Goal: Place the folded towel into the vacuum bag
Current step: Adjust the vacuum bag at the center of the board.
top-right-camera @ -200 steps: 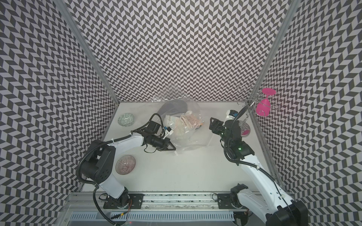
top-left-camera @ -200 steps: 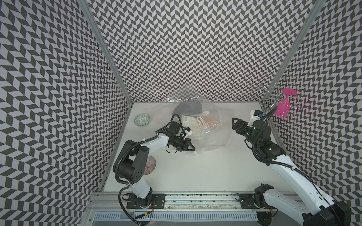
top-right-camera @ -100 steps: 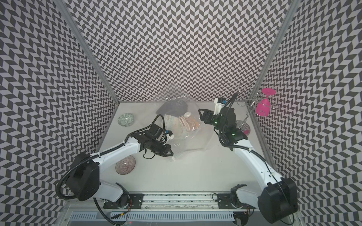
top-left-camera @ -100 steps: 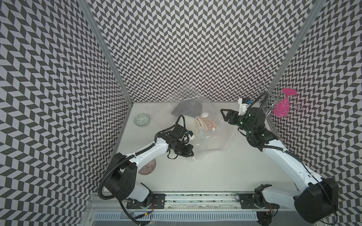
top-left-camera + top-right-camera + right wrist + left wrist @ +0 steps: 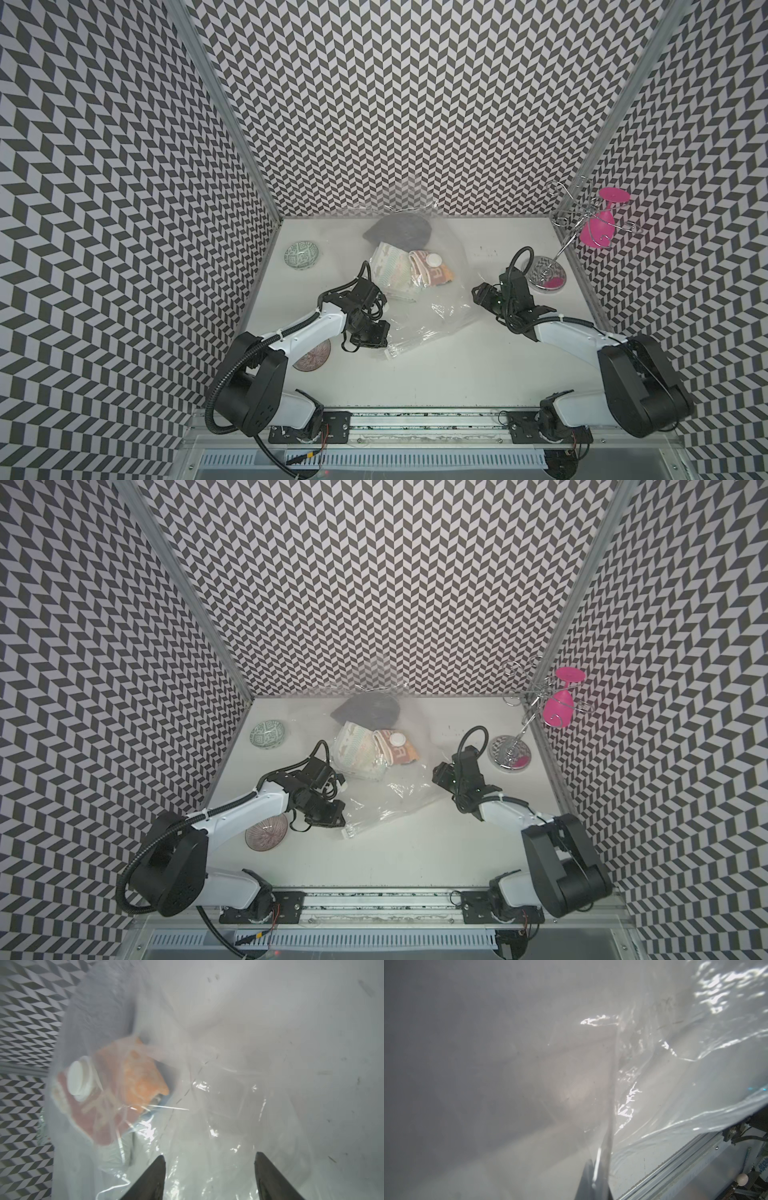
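1. A clear vacuum bag [image 5: 432, 316] lies crumpled on a white table [image 5: 436, 374], between 2 robot arms.
2. Inside the bag sit 3 folded towels: a dark towel [image 5: 397, 230] at the back, a pale patterned towel [image 5: 392, 268] and an orange towel [image 5: 436, 272], which lies under the bag's white valve cap [image 5: 433, 259].
3. The left gripper [image 5: 381, 334] is closed, pinching the bag's near edge.
4. The right gripper [image 5: 478, 294] has its jaws apart and holds nothing, just beside the bag's opposite side.
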Available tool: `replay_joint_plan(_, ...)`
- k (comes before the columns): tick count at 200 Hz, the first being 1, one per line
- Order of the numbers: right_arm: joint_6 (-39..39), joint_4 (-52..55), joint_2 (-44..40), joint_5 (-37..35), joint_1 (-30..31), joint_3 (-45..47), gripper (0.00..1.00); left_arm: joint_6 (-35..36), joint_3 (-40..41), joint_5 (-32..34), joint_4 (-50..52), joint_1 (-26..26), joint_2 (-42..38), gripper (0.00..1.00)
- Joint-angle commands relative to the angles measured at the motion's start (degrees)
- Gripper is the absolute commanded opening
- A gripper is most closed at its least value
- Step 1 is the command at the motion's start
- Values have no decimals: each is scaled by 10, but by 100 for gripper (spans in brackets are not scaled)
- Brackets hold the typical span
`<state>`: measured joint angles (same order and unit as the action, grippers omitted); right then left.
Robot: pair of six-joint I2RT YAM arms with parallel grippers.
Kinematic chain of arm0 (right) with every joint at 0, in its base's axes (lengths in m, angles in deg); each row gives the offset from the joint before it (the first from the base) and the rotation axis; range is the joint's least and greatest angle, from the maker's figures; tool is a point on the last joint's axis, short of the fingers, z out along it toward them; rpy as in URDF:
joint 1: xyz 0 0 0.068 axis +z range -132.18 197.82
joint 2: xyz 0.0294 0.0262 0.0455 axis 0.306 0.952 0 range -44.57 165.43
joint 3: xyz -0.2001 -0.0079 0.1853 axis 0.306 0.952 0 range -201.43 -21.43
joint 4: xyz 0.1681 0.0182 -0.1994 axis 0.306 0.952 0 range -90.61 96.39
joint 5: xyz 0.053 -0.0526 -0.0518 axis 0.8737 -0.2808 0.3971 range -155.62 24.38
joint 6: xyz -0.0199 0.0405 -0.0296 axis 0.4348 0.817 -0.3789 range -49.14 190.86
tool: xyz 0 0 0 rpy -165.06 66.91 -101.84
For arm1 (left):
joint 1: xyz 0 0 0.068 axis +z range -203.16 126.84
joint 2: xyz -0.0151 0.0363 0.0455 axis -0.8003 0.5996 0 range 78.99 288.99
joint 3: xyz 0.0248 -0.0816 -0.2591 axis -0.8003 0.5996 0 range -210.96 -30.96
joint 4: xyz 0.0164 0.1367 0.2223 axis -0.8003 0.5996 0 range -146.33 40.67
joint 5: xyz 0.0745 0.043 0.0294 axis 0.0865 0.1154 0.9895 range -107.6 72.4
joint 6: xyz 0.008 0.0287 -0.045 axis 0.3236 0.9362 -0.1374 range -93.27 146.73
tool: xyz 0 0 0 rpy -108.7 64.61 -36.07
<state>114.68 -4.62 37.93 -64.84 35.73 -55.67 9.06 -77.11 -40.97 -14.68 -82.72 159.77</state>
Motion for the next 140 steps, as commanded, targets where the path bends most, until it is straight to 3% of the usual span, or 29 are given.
replay_joint_plan(1, 25, -35, 49, -39, -4, -7, 67, -7, 14, 12, 25, 8, -27, 0)
replay_joint_plan(56, 34, -43, 62, -144, -45, 24, 67, -37, 39, 61, 60, 28, -24, 0)
replay_joint_plan(73, 38, -70, 52, -110, -74, 39, 67, -40, 38, 70, 61, 42, -27, 0)
replay_joint_plan(92, -11, -60, 32, -84, -68, 15, 66, -30, 29, 60, 49, 43, -8, 0)
replay_joint_plan(140, -122, -6, -145, -44, -17, -24, 66, -22, -2, 81, 22, 39, 38, 0)
